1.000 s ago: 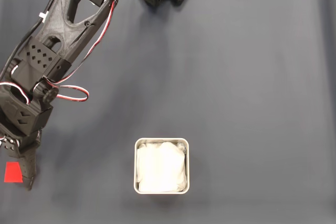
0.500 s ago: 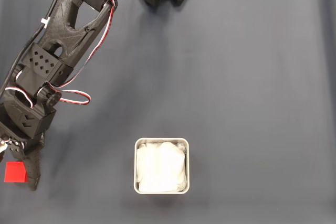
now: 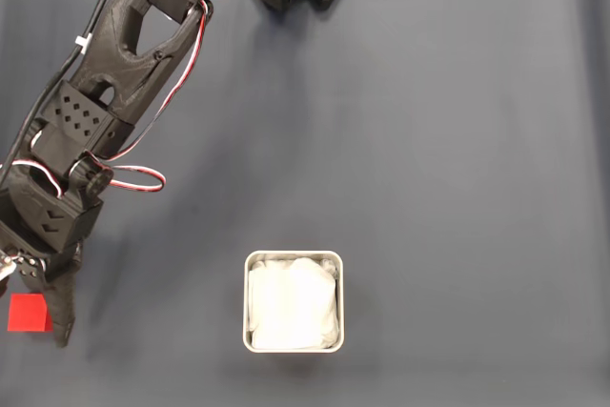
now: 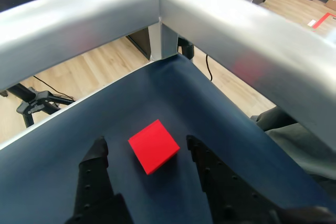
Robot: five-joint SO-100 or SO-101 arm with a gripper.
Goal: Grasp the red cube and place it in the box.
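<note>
Dark matte cloth point(image 3: 448, 140), open black tool point(image 4: 144, 148) straddling matte red cube point(image 4: 153, 146), white-lined metal-rimmed box point(image 3: 293, 257)

red cube point(image 3: 27, 313) sits flat on dark tabletop point(image 3: 429, 188), far left edge in fixed view, bright matte red, plain sides. wrist view: cube point(image 4: 153, 146) turned corner-on. box point(image 3: 294, 302) well off to its right, square, rounded corners, pale metal rim, white soft lining, upright, open top.

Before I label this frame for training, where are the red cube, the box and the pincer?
Red cube point(image 4: 153, 146), wrist view, middle of its top face.
Box point(image 3: 293, 255), fixed view, top edge of its metal rim.
Pincer point(image 4: 144, 145), wrist view, midway between the two black fingertips.
</note>
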